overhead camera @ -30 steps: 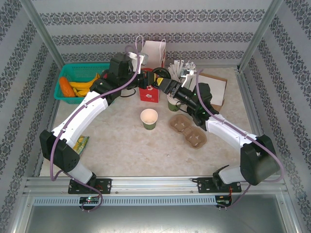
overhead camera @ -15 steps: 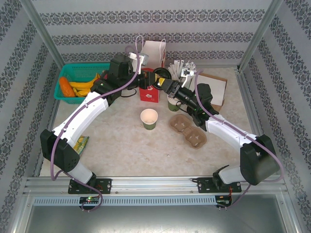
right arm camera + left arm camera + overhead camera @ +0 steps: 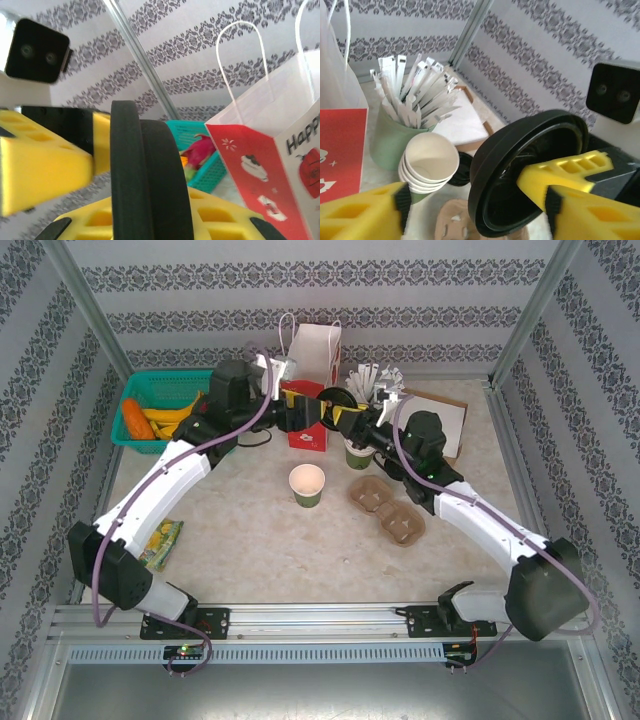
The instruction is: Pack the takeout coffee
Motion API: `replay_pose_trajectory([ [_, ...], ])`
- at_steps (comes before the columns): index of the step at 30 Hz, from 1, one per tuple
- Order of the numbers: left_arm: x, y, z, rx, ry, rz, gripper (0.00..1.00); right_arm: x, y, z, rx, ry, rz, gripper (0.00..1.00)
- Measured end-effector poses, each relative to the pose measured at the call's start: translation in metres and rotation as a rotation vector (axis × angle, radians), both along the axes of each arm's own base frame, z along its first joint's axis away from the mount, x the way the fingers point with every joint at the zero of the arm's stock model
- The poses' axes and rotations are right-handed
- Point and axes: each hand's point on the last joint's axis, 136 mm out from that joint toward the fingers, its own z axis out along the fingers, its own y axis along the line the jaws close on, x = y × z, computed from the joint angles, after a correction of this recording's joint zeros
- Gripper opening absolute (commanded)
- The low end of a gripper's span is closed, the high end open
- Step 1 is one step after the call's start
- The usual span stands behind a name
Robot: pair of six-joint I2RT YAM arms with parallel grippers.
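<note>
Beige speckled tabletop point(image 3: 260, 540) in front of my two bases, with the items resting on it. Far left: a teal basket point(image 3: 165, 378). Far centre: a white-and-red gift bag point(image 3: 315, 348), upright. To its right: a green holder of wrapped sticks point(image 3: 387, 140), with a stack of lidless paper cups point(image 3: 431, 162) just beside it. Far right: a white sheet on a brown board point(image 3: 440, 420). Centre: one open paper cup point(image 3: 307, 484), with brown pulp cup carriers point(image 3: 387, 508) near it. Near left: a yellow-green packet point(image 3: 165, 538).
</note>
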Motion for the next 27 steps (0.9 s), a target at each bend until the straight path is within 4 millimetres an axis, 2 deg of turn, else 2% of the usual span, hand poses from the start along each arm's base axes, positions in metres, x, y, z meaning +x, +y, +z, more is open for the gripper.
replay_pose_trajectory([
  [4, -0.004, 0.025, 0.016, -0.062, -0.041, 0.036, 0.91, -0.004, -0.004, 0.012, -0.169, -0.134, -0.021, 0.04],
  [6, -0.003, 0.044, 0.026, -0.109, -0.061, 0.064, 1.0, -0.005, -0.004, 0.024, -0.272, -0.234, -0.032, 0.03],
  [9, 0.0, 0.075, 0.04, -0.159, -0.073, 0.13, 1.0, -0.013, 0.005, 0.04, -0.418, -0.397, -0.034, 0.03],
  [11, 0.0, 0.087, 0.048, -0.161, -0.087, 0.158, 1.0, -0.02, 0.015, 0.048, -0.518, -0.505, -0.029, 0.03],
  [16, -0.012, 0.091, 0.076, -0.111, -0.082, 0.157, 1.0, -0.037, 0.038, 0.059, -0.785, -0.825, -0.04, 0.01],
  [19, -0.024, 0.093, 0.091, -0.07, -0.099, 0.139, 1.0, -0.041, 0.055, 0.055, -0.984, -1.054, -0.068, 0.02],
  [21, -0.032, 0.092, 0.094, -0.04, -0.103, 0.115, 1.0, -0.042, 0.066, 0.043, -1.119, -1.195, -0.06, 0.02],
  [27, -0.043, 0.092, 0.076, 0.075, -0.019, 0.061, 1.0, -0.027, 0.073, 0.008, -1.437, -1.474, -0.031, 0.02],
])
